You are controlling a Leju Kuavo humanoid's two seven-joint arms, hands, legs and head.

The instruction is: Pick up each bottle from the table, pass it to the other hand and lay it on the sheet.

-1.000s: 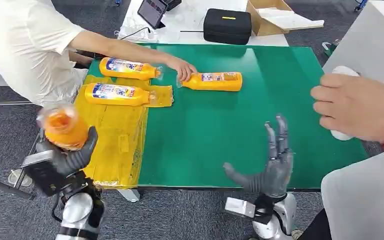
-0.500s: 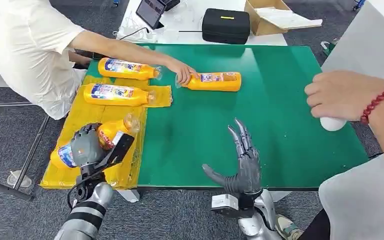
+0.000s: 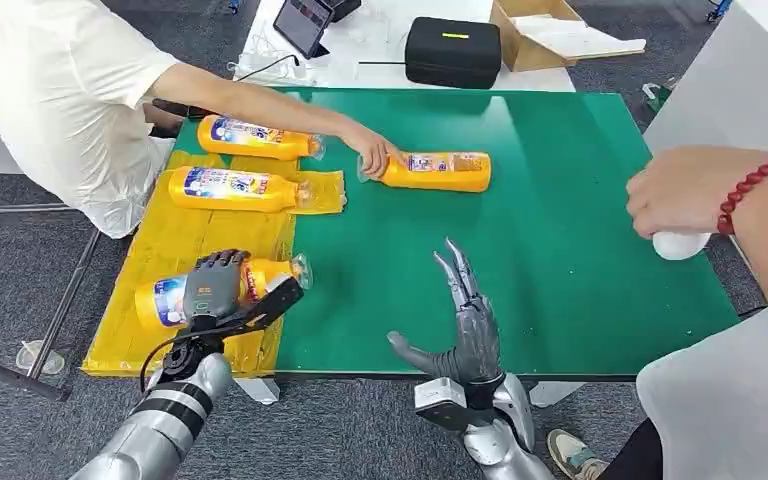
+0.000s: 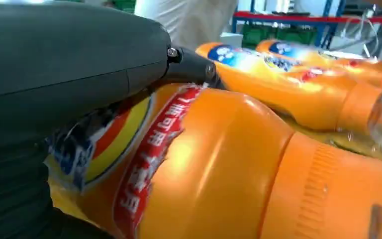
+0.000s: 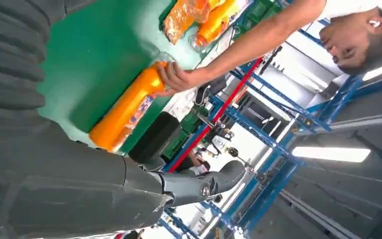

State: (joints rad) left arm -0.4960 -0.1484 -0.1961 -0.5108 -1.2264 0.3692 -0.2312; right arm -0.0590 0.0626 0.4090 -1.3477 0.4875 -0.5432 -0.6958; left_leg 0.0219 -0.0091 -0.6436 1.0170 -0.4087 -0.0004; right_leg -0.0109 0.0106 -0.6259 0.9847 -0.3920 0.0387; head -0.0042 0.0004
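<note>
Lowered onto yellow sheet (image 3: 175,245): left hand (image 3: 212,285) grips orange bottle (image 3: 260,274), red-banded label unreadable; right hand (image 3: 470,325) splayed.

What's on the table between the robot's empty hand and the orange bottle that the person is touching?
Nothing. In the head view, bare green table runs from the right hand up to the bottle under the person's hand.
</note>
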